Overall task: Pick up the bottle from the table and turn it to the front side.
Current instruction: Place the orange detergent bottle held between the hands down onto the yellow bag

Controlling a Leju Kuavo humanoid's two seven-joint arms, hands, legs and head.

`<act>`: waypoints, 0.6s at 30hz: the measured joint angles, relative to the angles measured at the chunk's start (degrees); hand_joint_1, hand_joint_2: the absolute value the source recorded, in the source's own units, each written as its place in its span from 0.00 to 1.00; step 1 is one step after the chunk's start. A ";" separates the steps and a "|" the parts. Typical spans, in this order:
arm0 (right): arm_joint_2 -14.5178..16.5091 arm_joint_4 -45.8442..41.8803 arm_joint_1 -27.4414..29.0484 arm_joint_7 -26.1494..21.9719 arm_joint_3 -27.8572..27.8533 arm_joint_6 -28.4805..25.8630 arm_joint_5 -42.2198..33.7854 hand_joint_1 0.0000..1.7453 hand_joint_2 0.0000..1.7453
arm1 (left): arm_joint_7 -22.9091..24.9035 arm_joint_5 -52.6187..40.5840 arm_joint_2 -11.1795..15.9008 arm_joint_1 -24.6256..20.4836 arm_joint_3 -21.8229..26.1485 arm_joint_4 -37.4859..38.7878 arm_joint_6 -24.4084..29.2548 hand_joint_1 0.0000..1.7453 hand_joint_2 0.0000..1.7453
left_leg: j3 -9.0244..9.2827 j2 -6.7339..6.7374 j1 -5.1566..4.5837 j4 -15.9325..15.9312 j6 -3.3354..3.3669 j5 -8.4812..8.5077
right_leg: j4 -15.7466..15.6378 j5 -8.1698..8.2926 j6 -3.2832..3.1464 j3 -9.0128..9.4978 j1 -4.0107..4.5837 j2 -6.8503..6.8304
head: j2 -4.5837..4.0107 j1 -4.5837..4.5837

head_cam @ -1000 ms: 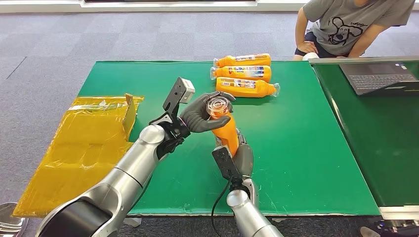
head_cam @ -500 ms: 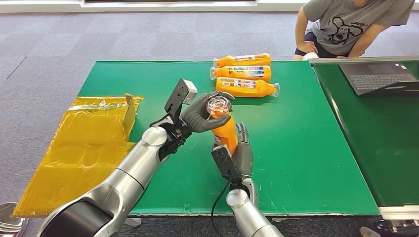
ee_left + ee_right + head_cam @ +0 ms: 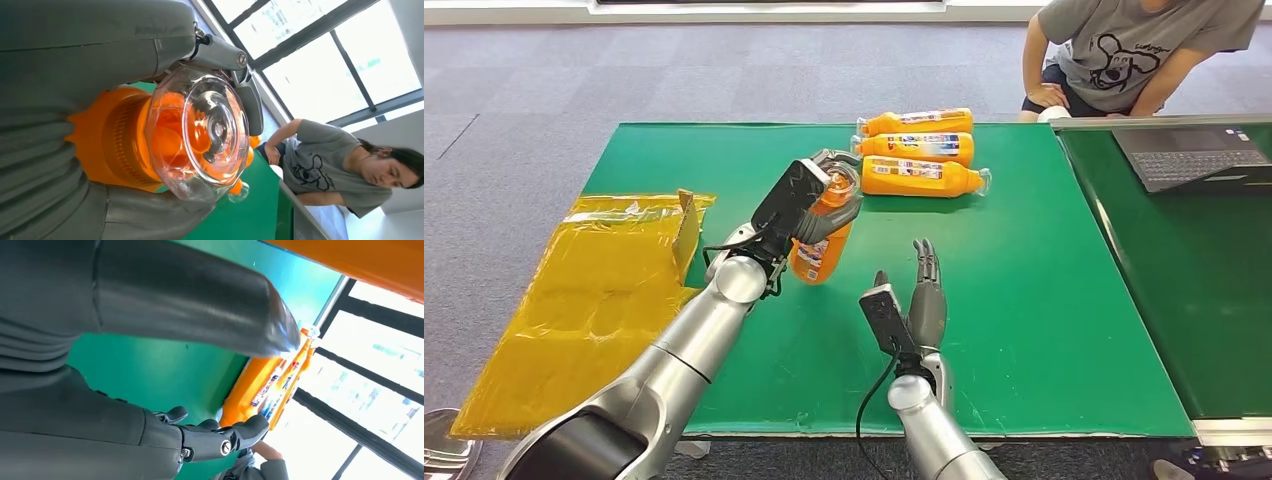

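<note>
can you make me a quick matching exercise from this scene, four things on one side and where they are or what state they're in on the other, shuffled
Things:
1. left hand
2. right hand
3. three bottles
4. laptop

States or places:
A. lying side by side at the far edge of the green table
B. open, fingers straight, holding nothing
C. on the darker table to the right
D. holds an orange bottle near its cap, off the table

Pairs: 1-D, 2-B, 3-A, 4-C
</note>
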 joint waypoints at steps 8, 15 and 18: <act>-0.02 -0.44 0.00 0.00 -0.59 0.00 0.05 0.00 0.00 | 0.18 -0.30 0.06 0.79 -0.01 -2.12 0.11 1.00 1.00 | -0.01 0.03 -0.01 0.00 0.00 -0.01 | 0.00 0.00 0.00 -0.02 -0.01 0.07 | 0.00 0.01; -0.02 -0.44 0.09 -0.43 -0.96 0.00 -0.42 0.00 0.00 | -0.91 -8.17 0.49 1.06 0.00 -4.76 14.65 1.00 1.00 | -0.01 0.03 0.00 0.00 0.00 0.00 | 0.00 0.00 0.00 -0.03 0.00 0.08 | 0.00 0.00; -0.02 -0.41 0.14 -1.15 -1.16 0.00 -0.72 0.00 0.00 | -0.72 -14.13 1.26 1.53 0.03 -7.90 23.18 1.00 1.00 | -0.01 0.03 0.00 0.00 0.00 0.00 | 0.00 0.00 0.00 -0.03 0.00 0.08 | 0.00 0.00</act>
